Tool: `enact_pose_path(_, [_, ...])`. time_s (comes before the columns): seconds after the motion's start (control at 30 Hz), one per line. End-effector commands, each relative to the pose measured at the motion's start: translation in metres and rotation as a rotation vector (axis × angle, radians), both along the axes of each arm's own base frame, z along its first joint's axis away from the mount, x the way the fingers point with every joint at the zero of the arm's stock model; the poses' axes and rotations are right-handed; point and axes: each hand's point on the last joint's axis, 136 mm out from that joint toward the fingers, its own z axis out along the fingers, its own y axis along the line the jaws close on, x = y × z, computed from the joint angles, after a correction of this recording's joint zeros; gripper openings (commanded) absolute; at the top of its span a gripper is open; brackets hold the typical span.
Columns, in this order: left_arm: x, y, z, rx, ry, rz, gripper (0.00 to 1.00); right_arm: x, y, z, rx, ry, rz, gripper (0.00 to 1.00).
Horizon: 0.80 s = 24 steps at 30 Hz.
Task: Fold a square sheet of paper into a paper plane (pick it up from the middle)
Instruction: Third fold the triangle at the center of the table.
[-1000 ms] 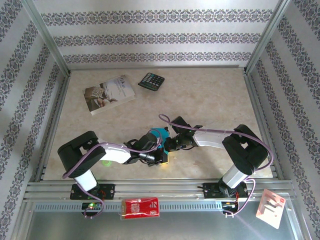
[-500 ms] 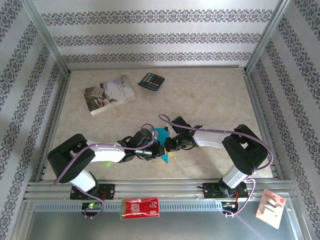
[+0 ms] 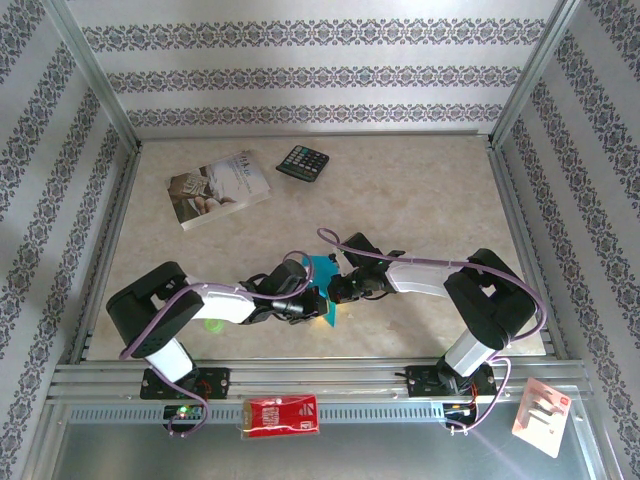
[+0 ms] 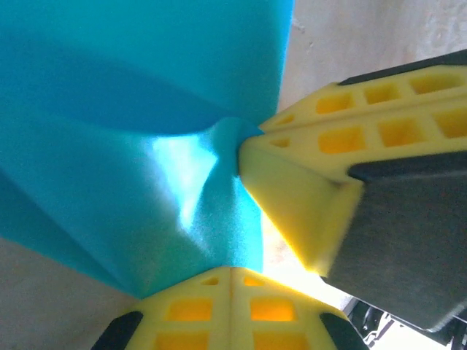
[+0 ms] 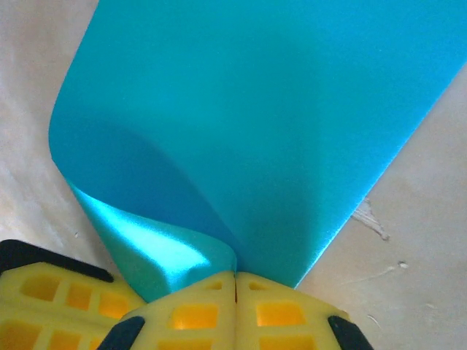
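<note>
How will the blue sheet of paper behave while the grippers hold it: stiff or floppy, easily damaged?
Probably floppy: the sheet of paper curls over itself beside the right gripper. It likely creases easily, since it puckers just ahead of the left gripper. Being thin, it might tear if the grippers pull apart.

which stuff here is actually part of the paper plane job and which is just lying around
In the job: thin turquoise-blue square sheet of paper; left gripper and right gripper, jaws shut on it.
Lying about: pale printed book; black calculator; red packet; white card.
</note>
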Motion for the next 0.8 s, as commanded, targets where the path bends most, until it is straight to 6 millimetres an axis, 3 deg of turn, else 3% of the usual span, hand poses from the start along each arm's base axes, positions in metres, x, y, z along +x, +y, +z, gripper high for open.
enact_pose_path(0.0, [0.014, 0.009, 0.013, 0.013, -0.057, 0.021, 0.01, -0.036, -0.054, -0.055, -0.245, 0.142, -0.035, 0.00])
enact_pose_path(0.4, [0.015, 0.022, -0.015, 0.074, -0.002, 0.017, 0.01, -0.035, -0.054, -0.056, -0.248, 0.143, -0.034, 0.00])
enact_pose_path(0.63, [0.024, 0.022, 0.020, 0.029, -0.078, 0.018, 0.04, -0.036, -0.055, -0.056, -0.248, 0.145, -0.036, 0.00])
enact_pose_path(0.77, [0.032, 0.031, 0.023, 0.036, -0.081, 0.042, 0.04, -0.035, -0.055, -0.056, -0.247, 0.143, -0.035, 0.00])
